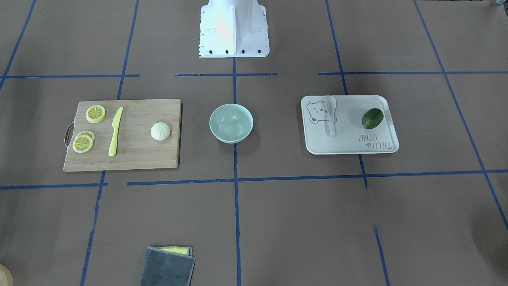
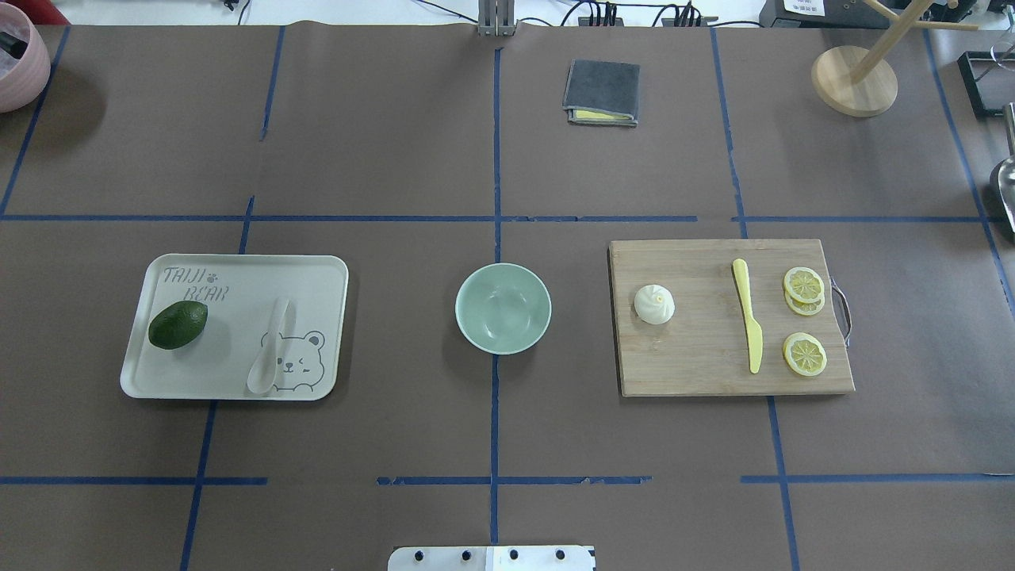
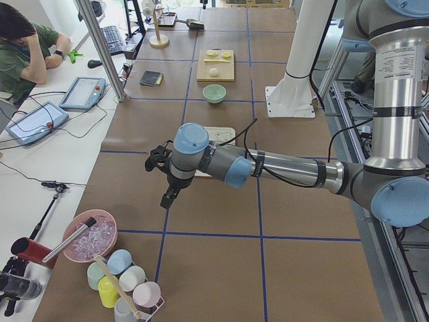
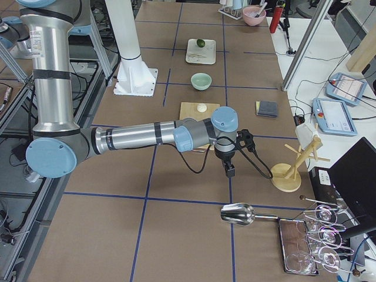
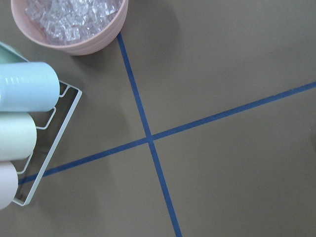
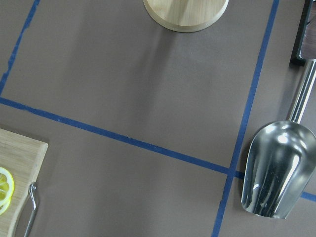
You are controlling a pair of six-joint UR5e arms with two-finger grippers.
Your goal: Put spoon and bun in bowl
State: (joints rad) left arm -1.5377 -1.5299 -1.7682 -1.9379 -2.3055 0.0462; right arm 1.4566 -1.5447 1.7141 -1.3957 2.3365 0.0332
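Seeing the bowl (image 2: pixel 503 308) empty, spoon (image 2: pixel 270 349) on tray (image 2: pixel 238 274), bun (image 2: pixel 654 304) on board (image 2: pixel 698 357), I have left claw (image 3: pixel 166 199) and right claw (image 4: pixel 228 170) open.

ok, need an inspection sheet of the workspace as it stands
Surface: brown paper table, blue tape grid.
Job's things: spoon on tray; bun on cutting board; bowl empty, between them.
Clutter: avocado on tray; yellow knife, lemon slices on board; folded cloth.
End effectors: left end effector and right end effector over the table's ends, away from the job's things; both open.
Cables: black cable loops at each wrist.
Surroundings: ice bowl, cup rack, metal scoop, wooden stand, operator.
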